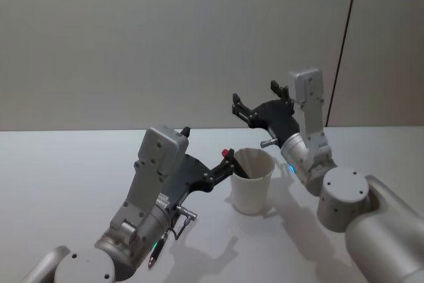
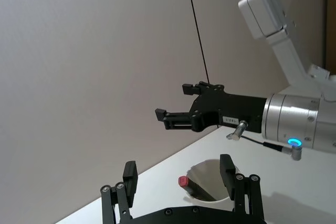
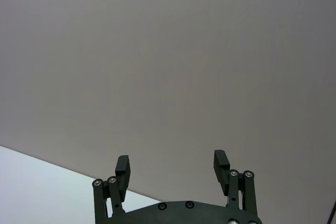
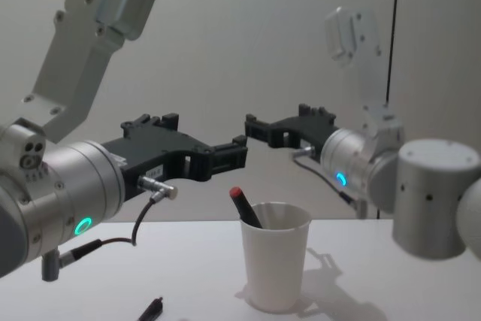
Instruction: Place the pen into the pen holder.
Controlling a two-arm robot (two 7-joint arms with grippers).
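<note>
On the white table, the pen holder stands upright near the middle, and the pen is inside it, leaning against the rim on my left side with its red cap poking above the edge. From the chest camera, my left gripper hangs just above and to the left of that cap, fingers spread wide and holding nothing, not touching the pen or the cup. My right gripper is raised behind the cup and well above its rim, fingers also spread and empty, with the plain wall behind it. Bare tabletop lies all around the cup. A small dark stick-like thing lies on the table near my left arm; I cannot tell what it is.
</note>
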